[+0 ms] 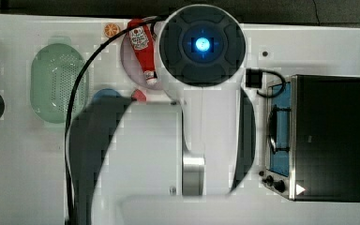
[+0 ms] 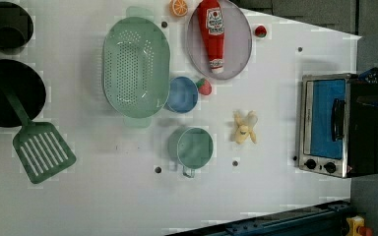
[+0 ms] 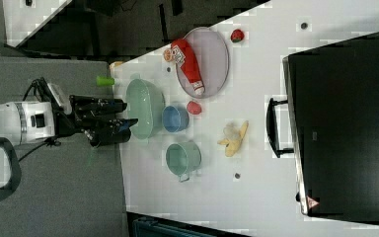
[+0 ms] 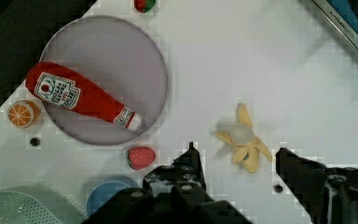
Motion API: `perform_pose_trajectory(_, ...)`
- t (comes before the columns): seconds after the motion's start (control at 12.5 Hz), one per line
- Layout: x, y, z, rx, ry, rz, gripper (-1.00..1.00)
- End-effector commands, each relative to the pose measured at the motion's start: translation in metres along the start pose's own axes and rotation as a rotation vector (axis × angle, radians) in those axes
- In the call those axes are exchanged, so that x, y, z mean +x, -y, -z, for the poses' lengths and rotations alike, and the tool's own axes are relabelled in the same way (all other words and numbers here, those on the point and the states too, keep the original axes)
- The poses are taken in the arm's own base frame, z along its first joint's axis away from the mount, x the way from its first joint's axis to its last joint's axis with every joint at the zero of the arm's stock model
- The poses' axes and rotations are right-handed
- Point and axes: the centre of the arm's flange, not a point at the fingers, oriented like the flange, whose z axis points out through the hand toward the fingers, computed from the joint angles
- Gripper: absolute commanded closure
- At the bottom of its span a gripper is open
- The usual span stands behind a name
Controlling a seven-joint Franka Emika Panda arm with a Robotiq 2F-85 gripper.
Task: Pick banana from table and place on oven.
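The banana (image 4: 244, 142), lower right of centre in the wrist view, looks light, soft and floppy-peeled; grip its pale core. The claw (image 4: 237, 161) is spread, empty.

table (image 2: 275, 196): smooth matt white | oven (image 2: 325, 125): brushed silver metal frame, glossy bluish glass door, matt black top | ketchup bottle (image 4: 79, 100): soft cloth-like plush | colander (image 2: 135, 66): perforated pale green plastic | banana (image 4: 243, 140): matt, soft-looking toy
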Motion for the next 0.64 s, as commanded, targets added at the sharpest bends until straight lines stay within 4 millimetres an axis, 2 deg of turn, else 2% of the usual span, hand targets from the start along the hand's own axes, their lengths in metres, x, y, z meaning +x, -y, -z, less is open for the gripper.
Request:
perform_pose_trajectory(0.08,-0.063,-0.119,0.075,0.021,-0.007,-0.036,-0.59)
perform_pose_trajectory(0.24,-0.063,-0.119,0.074,0.02,-0.006,-0.036,-1.0)
perform_pose_trajectory(0.4,-0.062,-0.118,0.067,0.009,0.004,-0.036,-1.0)
perform_pose_trajectory(0.48,-0.061,-0.116,0.057,-0.007,0.02,-0.035,-1.0)
perform_pose_trajectory(0.64,-0.055,-0.108,0.024,-0.045,0.055,-0.032,-1.0)
